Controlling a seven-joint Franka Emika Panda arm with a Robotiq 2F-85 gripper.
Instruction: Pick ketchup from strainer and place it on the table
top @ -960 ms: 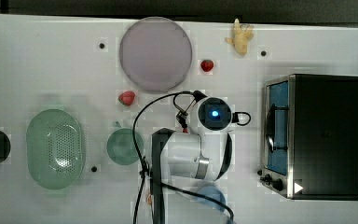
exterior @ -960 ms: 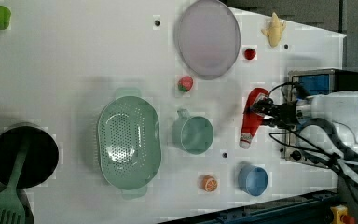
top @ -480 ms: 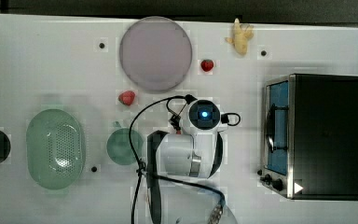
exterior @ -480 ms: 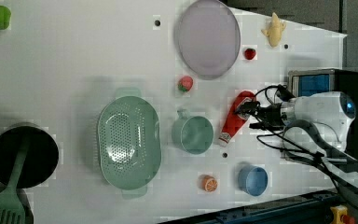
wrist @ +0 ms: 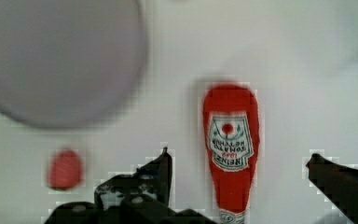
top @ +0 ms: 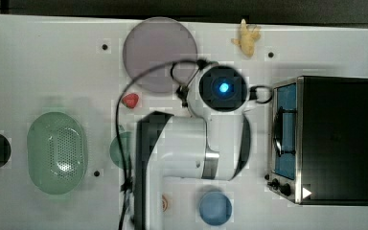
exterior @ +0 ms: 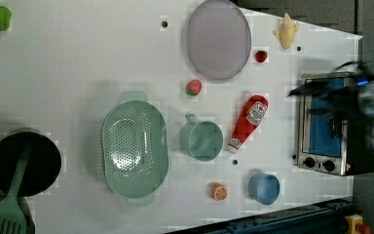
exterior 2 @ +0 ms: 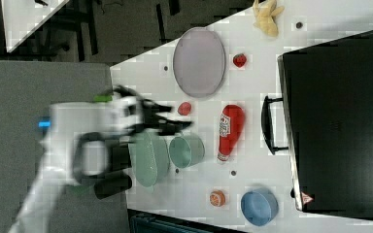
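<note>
White table (exterior: pixel 78 58) bears the ketchup (exterior: pixel 248 122) — red, white-capped, lying flat.

A pale green oval plastic strainer (top: pixel 56 152) is seen at the top view's left; a partly hidden green cup (top: pixel 120 150), probably, lies beside the white arm (top: pixel 191 143).

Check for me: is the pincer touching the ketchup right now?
Apart. In the wrist view the ketchup lies on the white table with clear white gaps between it and the fingers on both sides of the open pincer.
</note>
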